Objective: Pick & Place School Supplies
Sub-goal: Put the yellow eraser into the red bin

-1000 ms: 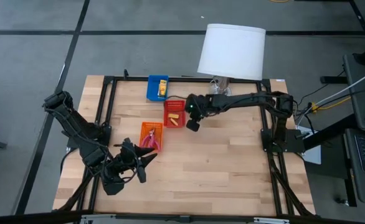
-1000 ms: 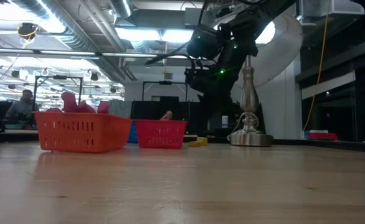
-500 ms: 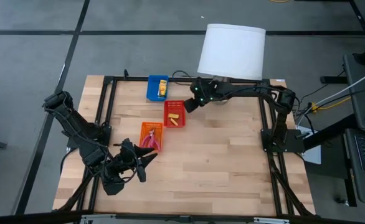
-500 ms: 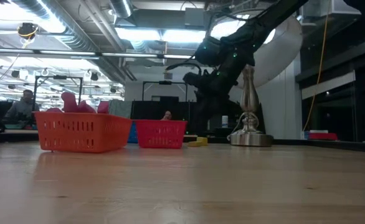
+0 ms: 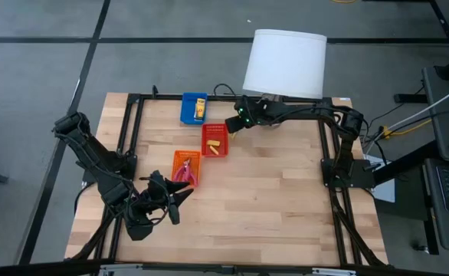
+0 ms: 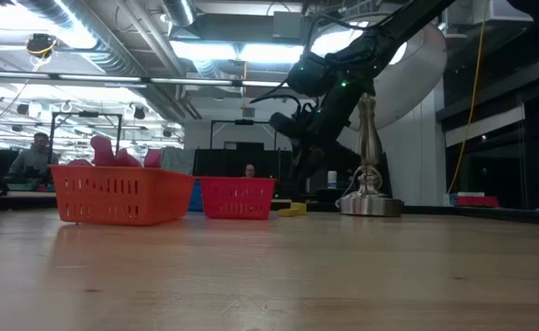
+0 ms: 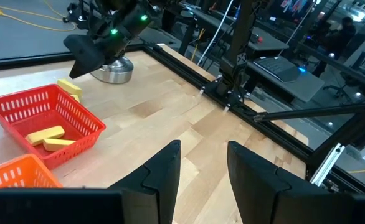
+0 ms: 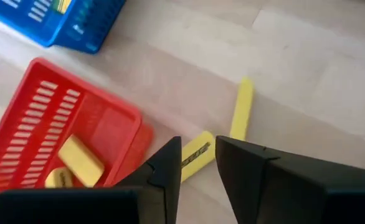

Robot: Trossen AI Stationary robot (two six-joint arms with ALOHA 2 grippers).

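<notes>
Grey floor surrounds the wooden table; ceiling strip lights glow over distant desks.

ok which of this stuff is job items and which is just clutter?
Job: yellow blocks in red tray; two yellow sticks beside it; pink-handled pliers in orange tray; yellow packet in blue tray.
Clutter: lamp; person in background.
</notes>
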